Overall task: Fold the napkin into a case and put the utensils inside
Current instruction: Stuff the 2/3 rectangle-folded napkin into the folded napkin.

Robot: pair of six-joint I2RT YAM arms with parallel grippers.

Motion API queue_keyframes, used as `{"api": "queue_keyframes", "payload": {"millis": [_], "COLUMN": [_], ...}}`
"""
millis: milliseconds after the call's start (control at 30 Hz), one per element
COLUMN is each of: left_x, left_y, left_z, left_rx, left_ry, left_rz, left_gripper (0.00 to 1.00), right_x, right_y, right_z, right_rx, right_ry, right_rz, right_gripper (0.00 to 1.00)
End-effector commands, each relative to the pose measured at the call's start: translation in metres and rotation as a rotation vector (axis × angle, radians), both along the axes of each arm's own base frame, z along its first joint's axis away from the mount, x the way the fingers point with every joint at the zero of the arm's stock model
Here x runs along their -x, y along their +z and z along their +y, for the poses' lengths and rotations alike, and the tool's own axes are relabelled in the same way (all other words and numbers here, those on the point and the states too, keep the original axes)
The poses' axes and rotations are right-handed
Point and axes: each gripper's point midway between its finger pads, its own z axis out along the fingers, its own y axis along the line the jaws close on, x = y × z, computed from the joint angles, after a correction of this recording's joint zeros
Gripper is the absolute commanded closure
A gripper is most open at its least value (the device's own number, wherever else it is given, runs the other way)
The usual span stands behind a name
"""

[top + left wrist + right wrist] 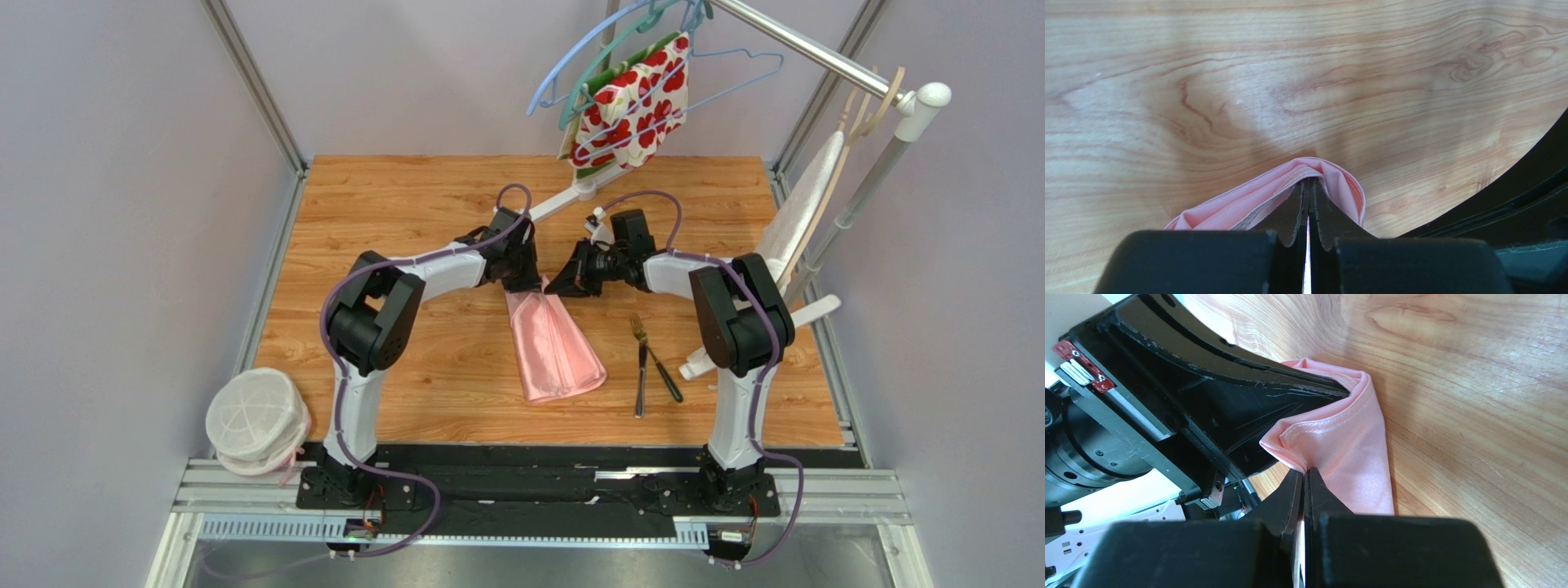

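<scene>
Grained wood table (405, 221), glossy pink napkin (558, 349), fan-shaped folds

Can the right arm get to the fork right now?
Probably not yet: the right gripper is shut on a corner of the napkin. The fork lies uncovered on the table near that arm, so it looks reachable once the cloth is released.

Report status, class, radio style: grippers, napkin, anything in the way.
Left gripper shut on napkin, far end. Right gripper shut on it alongside. Utensils lie apart, to its right. Nothing blocking.
</scene>
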Motion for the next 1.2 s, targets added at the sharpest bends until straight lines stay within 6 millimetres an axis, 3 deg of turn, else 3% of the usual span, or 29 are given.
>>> {"api": "queue_keyframes", "payload": {"millis": [0, 33, 133, 167, 233, 400, 567, 767, 1000, 1167], "left_x": [-0.011, -0.008, -0.008, -0.008, -0.005, 0.011, 0.026, 0.028, 0.022, 0.024], "left_y": [-0.004, -0.006, 0.012, 0.028, 0.04, 0.07, 0.064, 0.042, 0.043, 0.033], "left_z": [-0.013, -0.011, -0.009, -0.007, -0.001, 0.019, 0.044, 0.056, 0.047, 0.036], "left_rx": [0.054, 0.052, 0.066, 0.071, 0.059, 0.011, -0.114, -0.258, -0.342, -0.345], "left_ry": [-0.028, -0.026, -0.017, -0.02, -0.009, -0.003, -0.008, -0.074, -0.115, -0.165], "left_rz": [-0.037, -0.035, -0.075, -0.099, -0.112, -0.118, -0.088, -0.107, -0.181, -0.181], "left_gripper": [1.0, 1.0, 1.0, 1.0, 0.98, 0.85, 0.77, 0.71, 0.68, 0.69], "right_x": [-0.003, -0.003, -0.002, -0.001, -0.002, -0.003, -0.003, -0.002, -0.001, 0.001], "right_y": [0.015, 0.015, 0.015, 0.015, 0.015, 0.016, 0.017, 0.019, 0.018, 0.018], "right_z": [0.009, 0.008, 0.007, 0.007, 0.006, 0.007, 0.008, 0.01, 0.012, 0.014], "right_rx": [-0.032, -0.032, -0.026, -0.025, -0.024, -0.023, -0.026, -0.035, -0.034, -0.035], "right_ry": [0.025, 0.025, 0.024, 0.025, 0.024, 0.028, 0.036, 0.049, 0.06, 0.07], "right_rz": [-0.041, -0.042, -0.044, -0.042, -0.043, -0.041, -0.041, -0.044, -0.046, -0.046], "right_gripper": [1.0, 1.0, 1.0, 1.0, 1.0, 1.0, 1.0, 1.0, 1.0, 1.0]}}
